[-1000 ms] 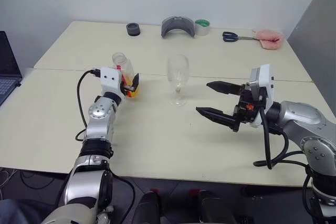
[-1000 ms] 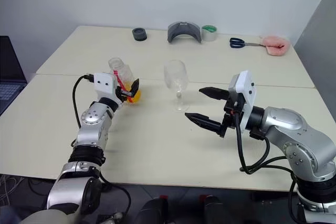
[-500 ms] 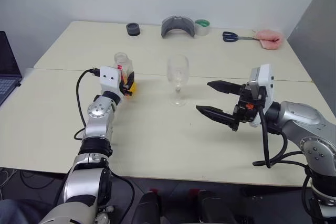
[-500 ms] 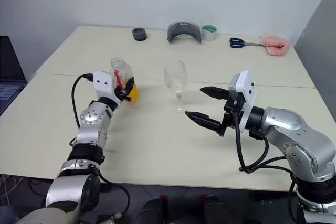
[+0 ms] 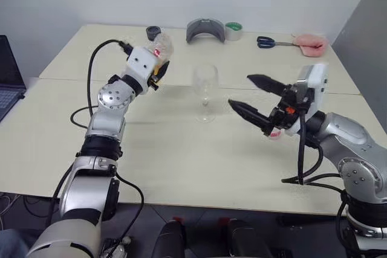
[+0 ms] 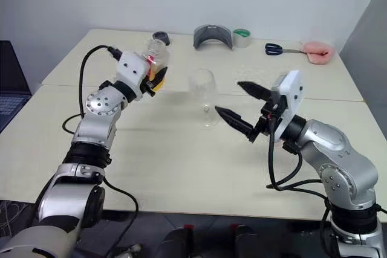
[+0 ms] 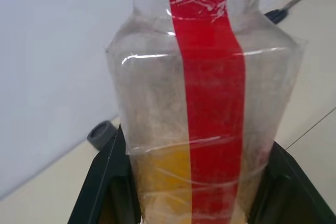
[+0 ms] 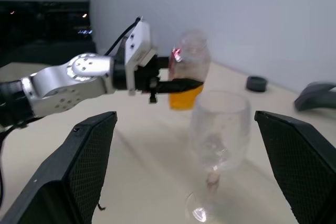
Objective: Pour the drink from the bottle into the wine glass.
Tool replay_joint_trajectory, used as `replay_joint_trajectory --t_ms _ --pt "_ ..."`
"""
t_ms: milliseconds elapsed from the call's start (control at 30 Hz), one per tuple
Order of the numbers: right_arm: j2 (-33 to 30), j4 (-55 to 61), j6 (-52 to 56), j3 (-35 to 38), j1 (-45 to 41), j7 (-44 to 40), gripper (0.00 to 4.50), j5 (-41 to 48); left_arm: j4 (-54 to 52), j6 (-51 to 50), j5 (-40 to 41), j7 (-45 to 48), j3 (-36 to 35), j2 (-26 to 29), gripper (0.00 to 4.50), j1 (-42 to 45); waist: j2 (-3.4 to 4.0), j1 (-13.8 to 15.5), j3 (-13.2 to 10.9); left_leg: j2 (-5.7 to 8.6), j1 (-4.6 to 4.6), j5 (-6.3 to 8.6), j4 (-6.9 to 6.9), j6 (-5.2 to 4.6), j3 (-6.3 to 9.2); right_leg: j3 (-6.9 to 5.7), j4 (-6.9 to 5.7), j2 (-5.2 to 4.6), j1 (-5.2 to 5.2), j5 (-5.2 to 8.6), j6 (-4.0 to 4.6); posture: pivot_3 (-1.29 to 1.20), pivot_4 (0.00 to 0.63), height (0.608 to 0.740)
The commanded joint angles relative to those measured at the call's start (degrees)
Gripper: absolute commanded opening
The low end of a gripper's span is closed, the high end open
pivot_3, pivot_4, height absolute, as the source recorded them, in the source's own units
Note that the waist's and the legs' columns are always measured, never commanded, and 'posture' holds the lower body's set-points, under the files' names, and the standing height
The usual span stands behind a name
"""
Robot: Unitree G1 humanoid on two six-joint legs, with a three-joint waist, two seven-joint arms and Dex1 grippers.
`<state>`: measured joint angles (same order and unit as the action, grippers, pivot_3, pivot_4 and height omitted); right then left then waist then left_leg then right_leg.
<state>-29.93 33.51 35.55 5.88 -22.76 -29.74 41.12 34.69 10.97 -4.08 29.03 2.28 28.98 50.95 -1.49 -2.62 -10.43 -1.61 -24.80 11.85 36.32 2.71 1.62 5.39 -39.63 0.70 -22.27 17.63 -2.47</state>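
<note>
Left gripper point(image 6: 156, 77) clamped on the bottle point(image 6: 155, 60), black fingers point(image 7: 105, 182) pressed against both sides of its lower body, bottle lifted clear of the table point(image 5: 181, 155) and held roughly upright above the left half, toward the far edge. Red stripe label point(image 7: 212, 98) running down the clear plastic; the drink point(image 7: 163, 177) sitting orange-yellow in the bottom part only, upper part clear. Cannot tell from these views whether a cap is on.

Wine glass point(image 5: 205, 92) standing upright on its foot near the table's middle, bowl looking empty, apart from the bottle and to its right. Right gripper point(image 5: 256, 96) raised above the table just right of the glass, fingers point(image 8: 79, 166) spread wide with nothing between them, tips aimed toward the glass without touching it.

Along the far edge: dark round piece point(image 5: 153, 32), grey curved object point(image 5: 205, 29), roll of tape point(image 5: 233, 30), scissors point(image 5: 269, 42), pink object point(image 5: 310, 43) toward the far right corner. Laptop point(image 5: 8, 77) beyond the left edge
</note>
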Motion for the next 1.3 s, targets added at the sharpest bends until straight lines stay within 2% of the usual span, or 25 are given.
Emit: replay_joint_trajectory --t_ms 33,267,467,867,1300 --pt "0.19 2.22 -6.99 1.4 4.22 -1.81 4.5 -3.59 0.41 5.13 -1.59 2.78 1.21 2.01 1.89 5.41 0.0 0.16 0.0 0.0 -0.01 0.0 0.0 0.0 0.02 -0.03 0.01 0.0 0.0 0.0 0.0 0.0 0.15 0.74" --pt "2.33 2.19 -16.36 0.8 12.54 -4.0 4.5 -7.93 8.29 12.33 -4.15 6.61 3.79 3.62 1.89 12.21 0.0 0.21 0.0 0.0 0.0 0.0 0.0 0.0 -0.03 0.01 0.02 0.04 -0.02 0.0 0.0 0.0 0.15 0.74" --pt "4.04 1.67 -20.41 -1.28 15.44 -4.93 4.5 -10.32 16.26 19.53 -7.68 7.33 6.28 4.56 1.89 17.1 0.0 0.12 0.0 -0.01 0.0 0.0 0.0 0.0 -0.05 0.04 0.0 0.05 -0.03 0.0 0.0 0.0 0.15 0.74" --pt "5.46 -0.68 -23.41 -3.31 14.76 -4.54 4.5 -13.79 26.41 29.67 -16.21 3.33 10.71 5.57 1.89 23.95 0.0 0.2 -0.01 -0.01 -0.01 0.0 0.01 0.0 -0.05 0.02 -0.01 0.05 -0.03 0.0 0.0 0.0 0.15 0.74" --pt "6.54 -1.56 -23.92 -3.84 14.14 -3.61 4.5 -15.03 30.45 35.54 -25.62 -4.93 16.47 6.83 1.89 27.37 -0.01 0.24 -0.01 0.0 0.0 0.0 0.04 0.0 -0.06 0.03 -0.07 0.04 -0.03 0.0 0.0 0.0 0.15 0.74"
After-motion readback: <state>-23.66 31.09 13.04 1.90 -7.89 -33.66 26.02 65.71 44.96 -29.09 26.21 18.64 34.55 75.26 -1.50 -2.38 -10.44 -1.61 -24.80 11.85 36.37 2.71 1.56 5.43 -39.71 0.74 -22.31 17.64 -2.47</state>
